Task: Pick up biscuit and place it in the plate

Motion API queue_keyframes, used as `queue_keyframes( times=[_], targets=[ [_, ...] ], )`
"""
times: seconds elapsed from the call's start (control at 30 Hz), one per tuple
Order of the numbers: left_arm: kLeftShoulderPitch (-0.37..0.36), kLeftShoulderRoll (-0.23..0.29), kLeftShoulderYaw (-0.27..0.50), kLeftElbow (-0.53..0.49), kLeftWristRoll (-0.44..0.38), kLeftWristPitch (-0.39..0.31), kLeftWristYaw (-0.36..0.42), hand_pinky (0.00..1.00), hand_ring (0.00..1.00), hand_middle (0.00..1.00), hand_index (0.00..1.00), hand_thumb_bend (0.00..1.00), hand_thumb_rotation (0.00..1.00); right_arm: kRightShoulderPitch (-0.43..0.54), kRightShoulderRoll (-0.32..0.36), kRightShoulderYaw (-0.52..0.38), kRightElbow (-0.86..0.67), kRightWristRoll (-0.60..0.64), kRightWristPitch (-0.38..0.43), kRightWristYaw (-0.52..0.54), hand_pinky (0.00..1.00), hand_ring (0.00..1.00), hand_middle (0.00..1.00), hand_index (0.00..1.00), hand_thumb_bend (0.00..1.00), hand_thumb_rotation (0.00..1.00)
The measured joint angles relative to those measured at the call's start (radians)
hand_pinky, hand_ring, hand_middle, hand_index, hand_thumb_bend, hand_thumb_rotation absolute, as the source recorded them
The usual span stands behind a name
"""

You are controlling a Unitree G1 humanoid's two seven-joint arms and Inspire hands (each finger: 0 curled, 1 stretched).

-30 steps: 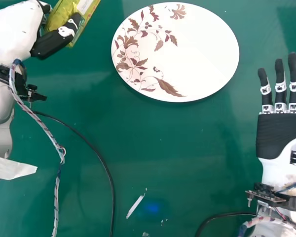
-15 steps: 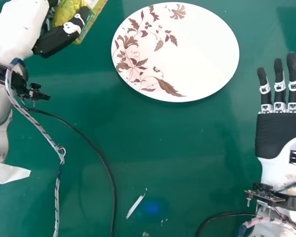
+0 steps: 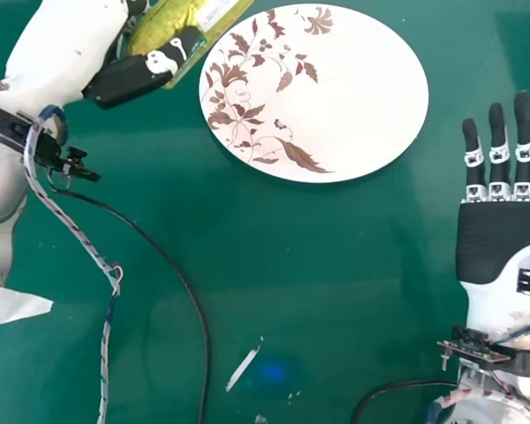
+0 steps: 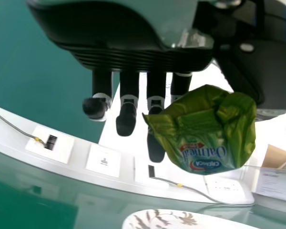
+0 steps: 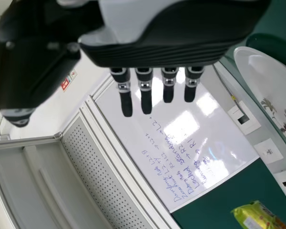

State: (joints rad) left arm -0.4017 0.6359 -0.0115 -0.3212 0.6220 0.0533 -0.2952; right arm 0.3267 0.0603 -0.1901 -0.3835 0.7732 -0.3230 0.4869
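Observation:
My left hand (image 3: 128, 79) is at the upper left in the head view, its thumb and fingers round the green-yellow biscuit packet (image 3: 172, 26). The packet is tilted and lies close beside the upper left rim of the white plate (image 3: 362, 97) with brown leaf patterns. In the left wrist view the fingers of my left hand (image 4: 127, 107) hang down and the packet (image 4: 207, 133) is gripped at the thumb side; part of the plate (image 4: 195, 222) shows too. My right hand (image 3: 502, 238) rests at the right, fingers straight, holding nothing; the right wrist view shows this hand (image 5: 169, 88).
A green tabletop (image 3: 274, 238) lies under the plate. A black cable (image 3: 181, 278) runs across the left part, near a small white scrap (image 3: 242, 369). The left wrist view shows a white ledge with sockets (image 4: 103, 161); the right wrist view shows a whiteboard (image 5: 181, 143).
My left hand and the packet have moved right, toward the plate's upper left rim, with the packet still held. My right hand has stayed nearly still.

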Motion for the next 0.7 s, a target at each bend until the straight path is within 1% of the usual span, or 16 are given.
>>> queue_keyframes(
  times=[0.13, 0.23, 0.3, 0.47, 0.63, 0.7],
  targets=[
    [-0.017, -0.001, -0.010, 0.000, -0.014, -0.012, -0.019, 0.03, 0.11, 0.20, 0.47, 0.49, 0.14, 0.000, 0.001, 0.000, 0.002, -0.002, -0.001, 0.006, 1.00, 1.00, 0.97, 0.91, 0.98, 0.56],
    [-0.023, -0.006, -0.013, 0.001, -0.024, -0.016, -0.036, 0.02, 0.10, 0.19, 0.47, 0.49, 0.14, 0.001, 0.002, 0.001, 0.002, -0.002, -0.003, 0.006, 0.99, 1.00, 0.96, 0.91, 0.97, 0.53],
    [-0.031, -0.010, -0.015, 0.003, -0.051, -0.024, -0.046, 0.02, 0.09, 0.18, 0.47, 0.49, 0.14, 0.002, 0.002, 0.001, 0.002, -0.002, -0.003, 0.006, 0.98, 1.00, 0.96, 0.91, 0.96, 0.51],
    [-0.064, -0.019, -0.031, 0.011, -0.056, -0.050, -0.064, 0.01, 0.08, 0.18, 0.47, 0.49, 0.14, 0.003, 0.003, 0.000, 0.002, -0.001, -0.003, 0.005, 1.00, 1.00, 0.95, 0.90, 0.95, 0.50],
    [-0.096, -0.028, -0.054, 0.022, -0.064, -0.062, -0.091, 0.01, 0.08, 0.18, 0.47, 0.49, 0.14, 0.003, 0.003, 0.000, 0.002, 0.003, -0.011, 0.006, 0.89, 0.97, 0.93, 0.89, 0.95, 0.43],
    [-0.105, -0.032, -0.056, 0.030, -0.075, -0.073, -0.092, 0.01, 0.08, 0.18, 0.47, 0.49, 0.14, 0.003, 0.003, 0.000, 0.002, 0.011, -0.011, 0.006, 0.87, 0.97, 0.92, 0.88, 0.95, 0.42]
  ],
)
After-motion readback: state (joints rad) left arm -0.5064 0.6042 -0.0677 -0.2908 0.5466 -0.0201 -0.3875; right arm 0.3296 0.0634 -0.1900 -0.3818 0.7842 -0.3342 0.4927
